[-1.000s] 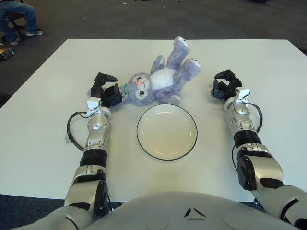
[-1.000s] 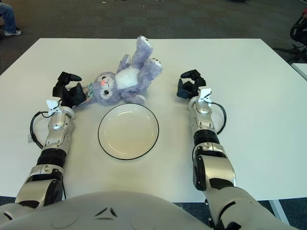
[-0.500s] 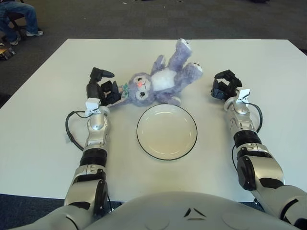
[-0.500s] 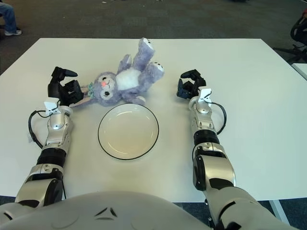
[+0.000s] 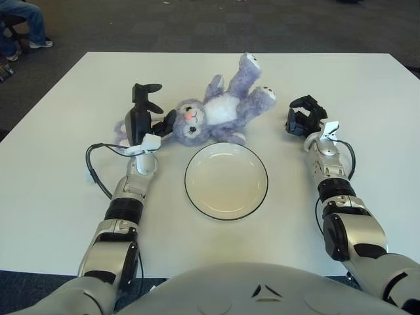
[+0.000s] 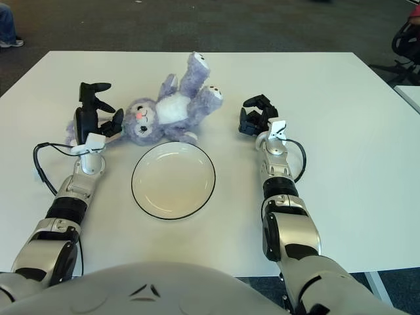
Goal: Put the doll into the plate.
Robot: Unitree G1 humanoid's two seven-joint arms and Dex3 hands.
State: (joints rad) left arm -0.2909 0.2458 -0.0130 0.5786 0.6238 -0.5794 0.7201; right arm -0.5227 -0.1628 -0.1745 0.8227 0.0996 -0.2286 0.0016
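Left eye view shows my left hand (image 5: 146, 115) raised beside the doll's head, its black fingers (image 5: 147, 88) spread and gripping nothing. The doll (image 5: 220, 108), a fluffy lavender plush with a white belly and pink nose, lies on its back on the smooth white table (image 5: 59, 164), legs pointing away from me, just behind the plate (image 5: 226, 182). That plate is round, glossy cream with a thin dark rim. My right hand (image 5: 303, 120) shows right of the doll, fingers curled on nothing.
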